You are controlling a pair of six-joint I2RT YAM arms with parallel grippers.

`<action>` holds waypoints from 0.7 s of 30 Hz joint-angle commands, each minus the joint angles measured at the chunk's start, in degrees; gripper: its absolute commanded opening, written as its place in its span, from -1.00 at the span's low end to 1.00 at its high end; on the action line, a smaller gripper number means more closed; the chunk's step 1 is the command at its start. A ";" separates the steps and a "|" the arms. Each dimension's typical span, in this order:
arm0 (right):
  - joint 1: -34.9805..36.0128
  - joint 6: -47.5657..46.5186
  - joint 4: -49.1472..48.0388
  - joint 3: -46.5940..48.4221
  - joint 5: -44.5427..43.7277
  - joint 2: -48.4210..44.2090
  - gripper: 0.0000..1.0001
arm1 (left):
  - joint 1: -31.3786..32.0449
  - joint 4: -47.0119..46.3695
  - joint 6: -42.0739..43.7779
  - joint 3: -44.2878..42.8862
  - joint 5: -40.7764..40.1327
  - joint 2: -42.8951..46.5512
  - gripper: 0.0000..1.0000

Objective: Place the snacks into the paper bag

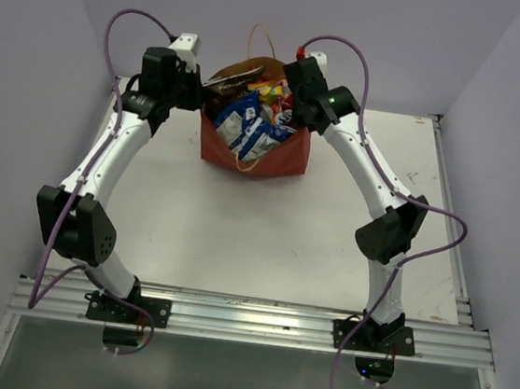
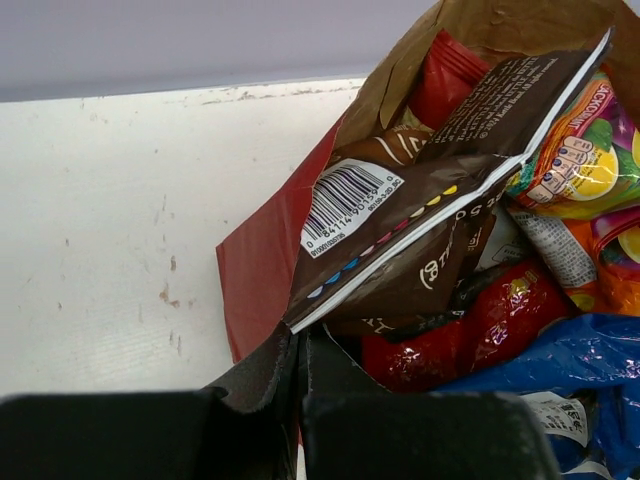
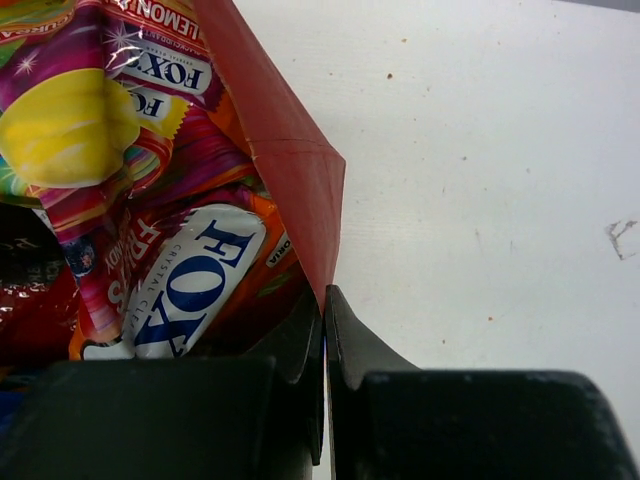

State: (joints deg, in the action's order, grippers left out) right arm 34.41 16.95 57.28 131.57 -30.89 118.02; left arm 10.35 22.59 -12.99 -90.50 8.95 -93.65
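The red paper bag (image 1: pixel 278 159) stands at the far middle of the table with the snacks inside. A blue-white packet (image 1: pixel 249 128) lies on top and a brown chip bag (image 1: pixel 234 77) sticks out at the back left. My left gripper (image 1: pixel 203 94) is shut on the bag's left wall (image 2: pixel 262 270), right below the brown chip bag (image 2: pixel 430 200) and a red candy bag (image 2: pixel 490 325). My right gripper (image 1: pixel 298 107) is shut on the bag's right wall (image 3: pixel 300 170), beside an orange-pink candy bag (image 3: pixel 180 280).
The white table (image 1: pixel 264 242) spreads in front of the bag, with a metal rail (image 1: pixel 255 321) at its near edge. Grey walls close in the back and both sides. One of the bag's thin handles (image 1: pixel 263 40) loops up at the back, the other hangs down at the front.
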 commanded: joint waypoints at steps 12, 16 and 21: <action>-0.31 1.76 -1.37 -15.26 -0.57 -15.79 -1.00 | 3.27 -4.56 -3.35 7.30 -3.85 10.66 -1.00; -0.22 3.18 -6.21 -25.04 -0.30 -19.66 -1.00 | 3.71 -7.47 -2.22 13.33 -6.22 13.22 -1.00; 0.04 1.25 0.10 -13.12 -2.06 -18.88 -1.00 | 5.11 -3.00 -0.89 3.68 -7.45 14.37 -1.00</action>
State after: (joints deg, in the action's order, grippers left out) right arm 34.59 19.05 56.97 109.51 -29.26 102.63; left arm 14.59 24.16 -15.33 -78.67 4.56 -83.83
